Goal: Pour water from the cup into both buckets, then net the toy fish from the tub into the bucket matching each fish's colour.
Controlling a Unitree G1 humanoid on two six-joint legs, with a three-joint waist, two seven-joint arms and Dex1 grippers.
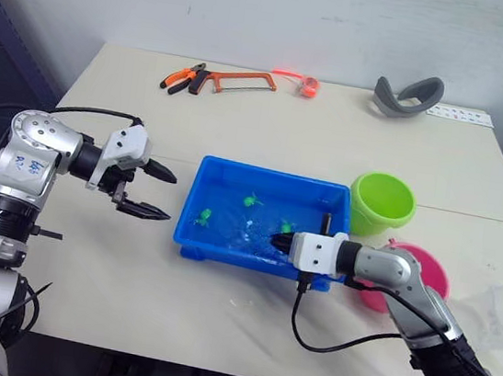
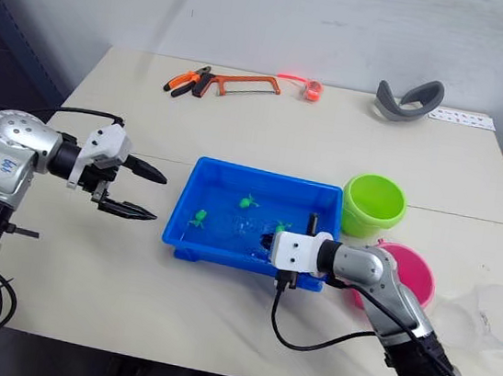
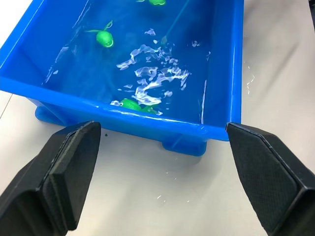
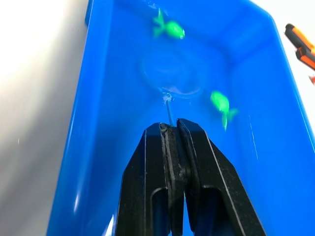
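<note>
The blue tub point(image 1: 263, 170) holds rippling water and three green toy fish point(image 1: 203, 214) point(image 1: 252, 200) point(image 1: 287, 227). My right gripper point(image 1: 278, 241) reaches over the tub's near right rim, shut on the net's thin handle point(image 4: 169, 109). The net's hoop point(image 4: 172, 76) lies under the water between two green fish point(image 4: 172, 29) point(image 4: 220, 103). My left gripper point(image 1: 172, 198) hovers open just left of the tub, nothing between its fingers point(image 3: 69, 167). The lime green bucket point(image 1: 381, 203) stands right of the tub. The pink bucket point(image 1: 428, 267) is partly behind my right arm. The clear cup point(image 2: 494, 317) sits at the far right.
At the table's far edge lie orange pliers point(image 1: 184, 77), an orange hacksaw point(image 1: 240, 80), a small red-orange item point(image 1: 309, 86), a grey curved piece point(image 1: 407, 95) and a white strip point(image 1: 458, 113). A black cable point(image 1: 323, 346) loops below my right wrist.
</note>
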